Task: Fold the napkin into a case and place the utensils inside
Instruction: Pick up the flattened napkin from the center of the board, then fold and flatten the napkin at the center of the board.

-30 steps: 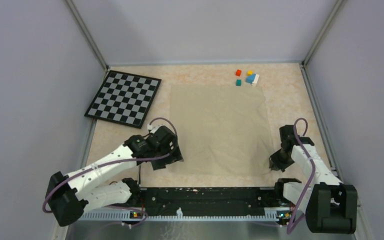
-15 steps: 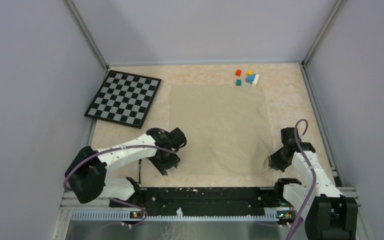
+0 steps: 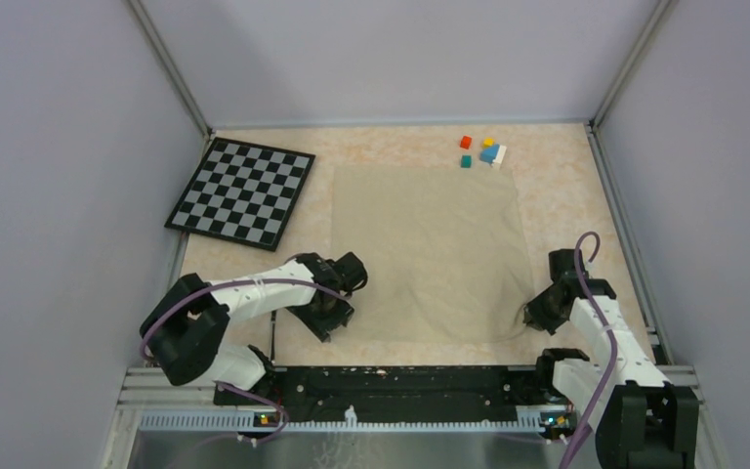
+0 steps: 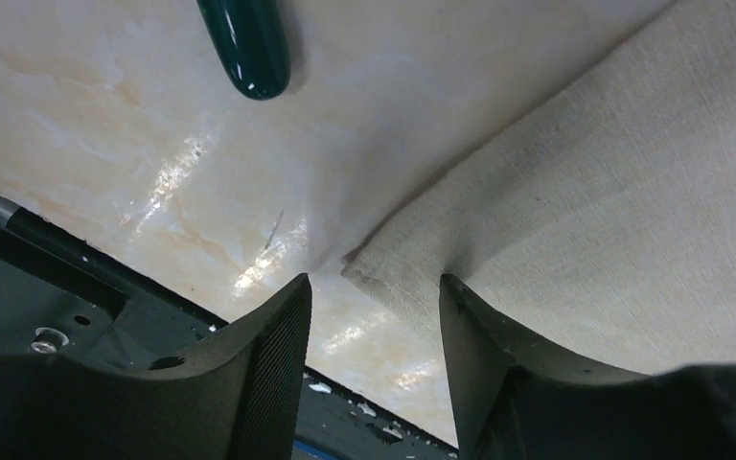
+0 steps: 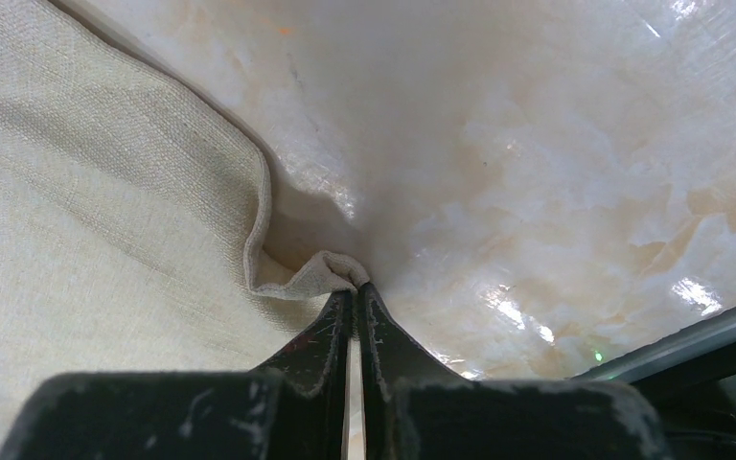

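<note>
The beige-tan napkin [image 3: 425, 249] lies spread flat on the table's middle. My left gripper [image 3: 330, 319] is open at the napkin's near left corner [image 4: 369, 273]; the corner lies between the jaws, the right jaw resting on the cloth. My right gripper [image 3: 533, 315] is shut on the napkin's near right corner [image 5: 331, 273], which is pinched up into a small fold. A teal-green utensil handle [image 4: 247, 43] shows in the left wrist view, on the table left of the napkin. A slim dark stick [image 3: 272, 337] lies near the left arm. No case is formed.
A black-and-white checkerboard [image 3: 242, 191] lies at the back left. Small coloured cubes [image 3: 483, 151] sit at the back right, just beyond the napkin. The black base rail [image 3: 400, 383] runs along the near edge. Walls enclose the table.
My left gripper has swung down to the napkin's near left corner, its arm drawn in. My right gripper has shifted slightly on the near right corner, raising a small wrinkle.
</note>
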`<state>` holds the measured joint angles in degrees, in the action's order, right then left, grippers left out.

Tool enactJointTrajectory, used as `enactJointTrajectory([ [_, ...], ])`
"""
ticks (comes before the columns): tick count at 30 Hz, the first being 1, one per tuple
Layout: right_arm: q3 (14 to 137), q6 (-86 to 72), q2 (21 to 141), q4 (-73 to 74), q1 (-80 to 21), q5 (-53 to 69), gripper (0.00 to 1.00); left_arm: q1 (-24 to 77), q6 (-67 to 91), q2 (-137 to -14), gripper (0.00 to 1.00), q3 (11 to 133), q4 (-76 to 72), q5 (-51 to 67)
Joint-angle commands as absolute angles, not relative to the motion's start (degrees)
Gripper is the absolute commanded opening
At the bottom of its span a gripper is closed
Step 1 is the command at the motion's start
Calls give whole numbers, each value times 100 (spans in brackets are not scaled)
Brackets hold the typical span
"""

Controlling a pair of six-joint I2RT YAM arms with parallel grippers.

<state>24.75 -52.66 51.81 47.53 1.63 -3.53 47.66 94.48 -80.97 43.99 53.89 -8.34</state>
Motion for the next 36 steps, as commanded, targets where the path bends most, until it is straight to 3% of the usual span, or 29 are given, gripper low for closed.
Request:
enactJointTrajectory([
  [1, 2464, -5266, 5144, 4703, 130, -387, 0, 4707, 9674, -8204, 58, 4110, 5267, -1052],
  [7, 2496, -5342, 4995, 4836, 132, -410, 0, 4612, 9533, -8294, 49, 3585, 4403, -883],
  [11, 2521, -5316, 4816, 4919, 130, -393, 0, 4534, 9380, -8313, 28, 3385, 4120, -877],
  [14, 2603, -5169, 4538, 4971, 132, -294, 0, 4497, 9186, -8038, 1, 3428, 4159, -1092],
  [18, 2863, -4721, 3909, 4966, 123, 327, 0, 4492, 8646, -7296, 0, 4065, 4861, -1577],
  [24, 4628, -3815, 2492, 5094, 123, 1576, 0, 4494, 6868, -5415, 0, 5489, 5358, -1681],
  [30, 6710, -3862, 1911, 4637, 130, 2574, 0, 4498, 5085, -3161, 0, 6077, 3038, -477],
  [36, 8125, -4081, 1964, 3912, 127, 2322, 0, 4499, 4257, -3058, 0, 7246, 1753, 283],
])
